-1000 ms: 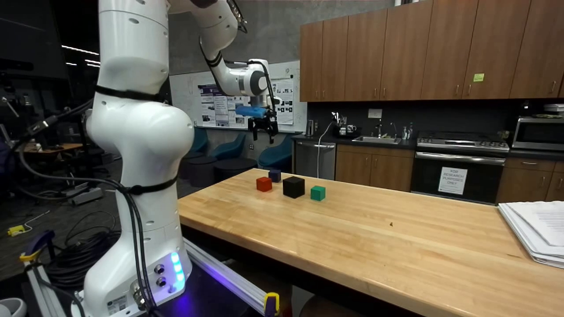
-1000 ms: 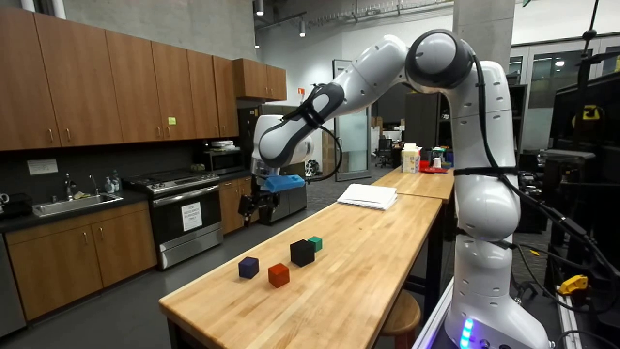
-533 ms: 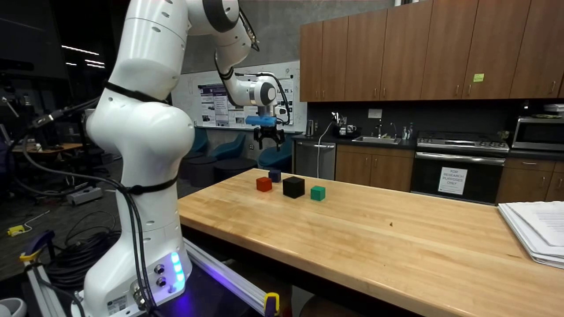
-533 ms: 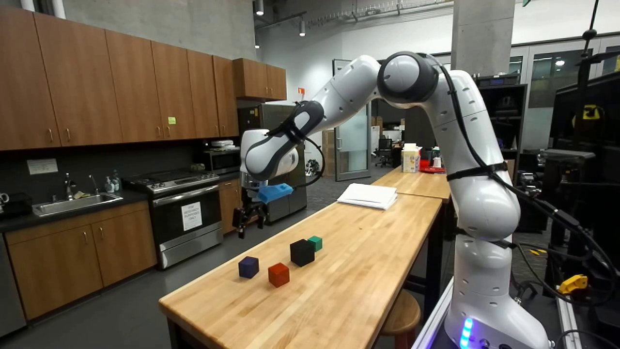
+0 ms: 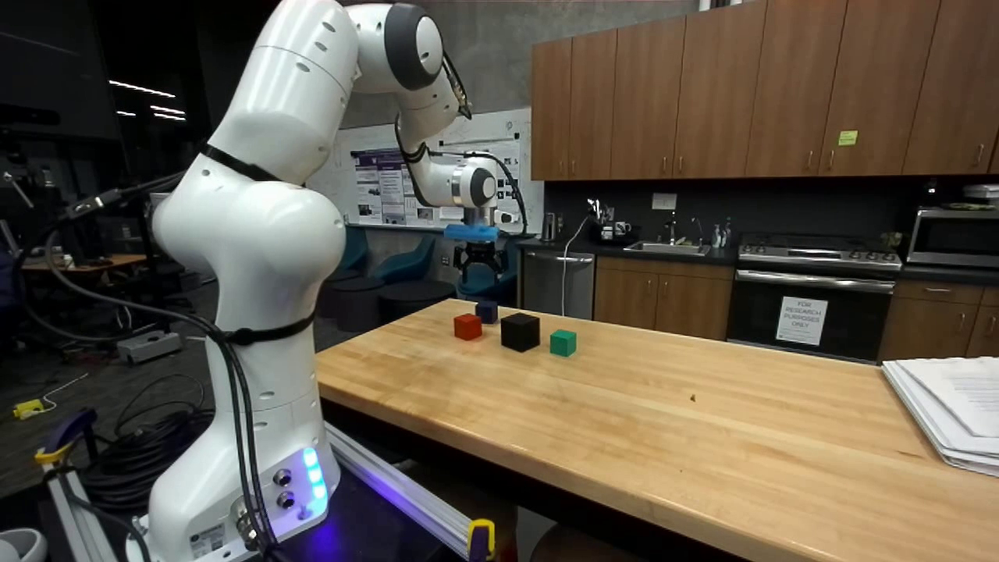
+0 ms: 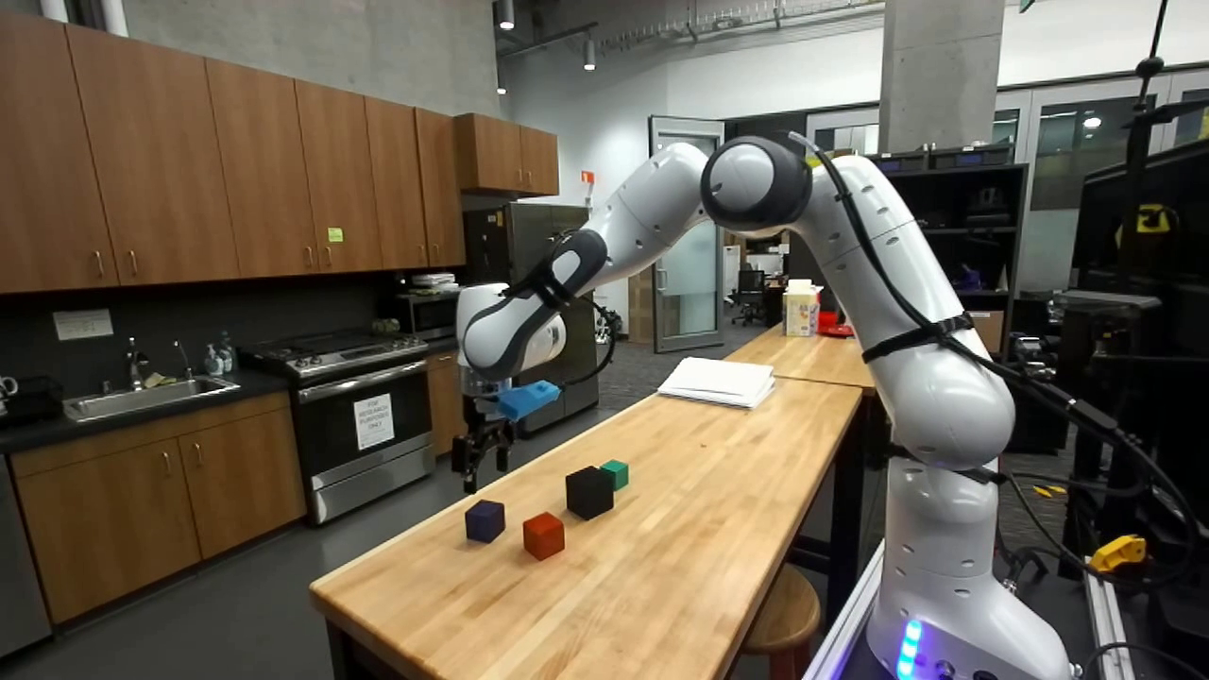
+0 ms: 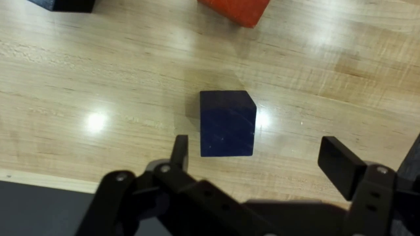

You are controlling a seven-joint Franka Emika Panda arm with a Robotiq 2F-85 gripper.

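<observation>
The gripper [image 7: 257, 160] is observed with its jaws set wide, pointed down near one edge of the table [image 5: 702, 445]. The blue cube [image 7: 227, 127], nearest to it, is located on the table below the jaws, with a gap seen between. The red cube [image 5: 467, 327] is placed near the blue cube. In both exterior views, the black cube [image 5: 520, 332] is seen between the red cube and the green cube [image 5: 563, 343]. The papers [image 6: 718, 382] are stacked on the same table, well apart from the cubes.
</observation>
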